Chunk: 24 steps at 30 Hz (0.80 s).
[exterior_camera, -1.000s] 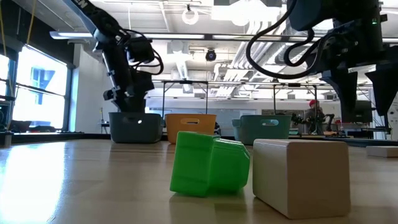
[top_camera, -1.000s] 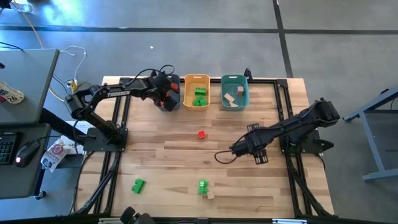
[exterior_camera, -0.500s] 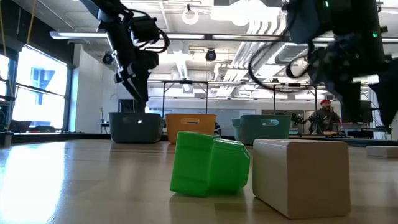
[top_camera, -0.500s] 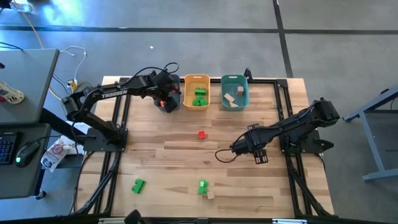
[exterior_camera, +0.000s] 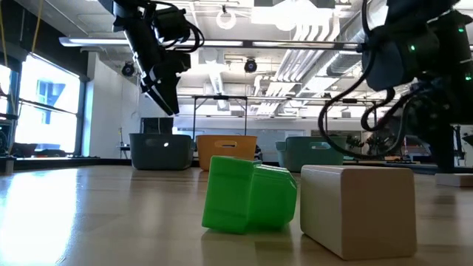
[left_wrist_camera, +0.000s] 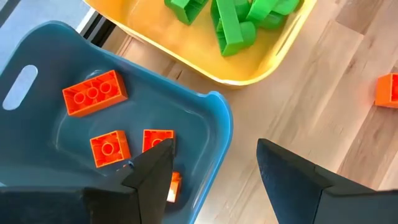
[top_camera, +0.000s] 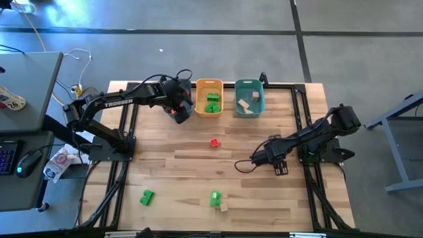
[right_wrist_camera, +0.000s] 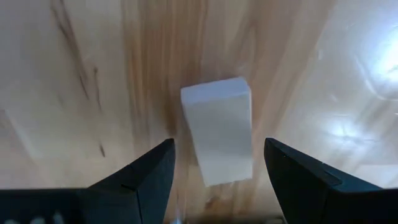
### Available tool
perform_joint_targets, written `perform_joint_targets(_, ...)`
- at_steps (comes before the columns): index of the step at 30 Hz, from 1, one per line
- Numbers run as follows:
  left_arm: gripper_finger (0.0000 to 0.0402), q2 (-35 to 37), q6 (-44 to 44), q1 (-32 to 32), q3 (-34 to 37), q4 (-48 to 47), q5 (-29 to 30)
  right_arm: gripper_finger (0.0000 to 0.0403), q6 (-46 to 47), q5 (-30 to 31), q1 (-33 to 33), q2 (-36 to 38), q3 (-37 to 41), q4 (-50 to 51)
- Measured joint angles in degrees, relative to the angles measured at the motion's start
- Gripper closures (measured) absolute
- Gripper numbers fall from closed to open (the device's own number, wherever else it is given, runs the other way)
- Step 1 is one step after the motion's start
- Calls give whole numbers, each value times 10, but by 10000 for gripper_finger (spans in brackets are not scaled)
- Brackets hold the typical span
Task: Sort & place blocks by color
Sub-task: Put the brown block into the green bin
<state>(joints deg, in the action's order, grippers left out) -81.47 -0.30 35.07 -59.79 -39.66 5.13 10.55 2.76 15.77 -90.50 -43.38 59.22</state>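
Tan block [right_wrist_camera: 219, 129] on the table is framed by the open, empty R gripper [right_wrist_camera: 217, 165]; it must be lowered & shut. L gripper [left_wrist_camera: 214, 165] is spread empty above the blue bin [left_wrist_camera: 211, 134].

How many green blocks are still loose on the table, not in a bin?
2: one green block near the front-left corner, another green block front-centre beside a tan block. None looks hidden.

The left arm [top_camera: 122, 101] carries the white brand word "TROSSEN" along its forearm; no other text can be read.
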Motion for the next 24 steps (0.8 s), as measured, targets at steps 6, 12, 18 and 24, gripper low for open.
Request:
perform_joint_targets(6,188,0,0,0,0,0,0,197,39,-9,0,2,21,-27)
perform_joint_targets(12,188,0,0,-6,0,-4,0,301,76,-21,0,2,20,-31)
perform_joint_targets(18,188,0,1,-28,0,-9,0,313,121,-23,0,2,18,-36)
perform_joint_targets(24,188,0,0,-59,0,-20,-1,313,146,11,-1,0,-27,-79)
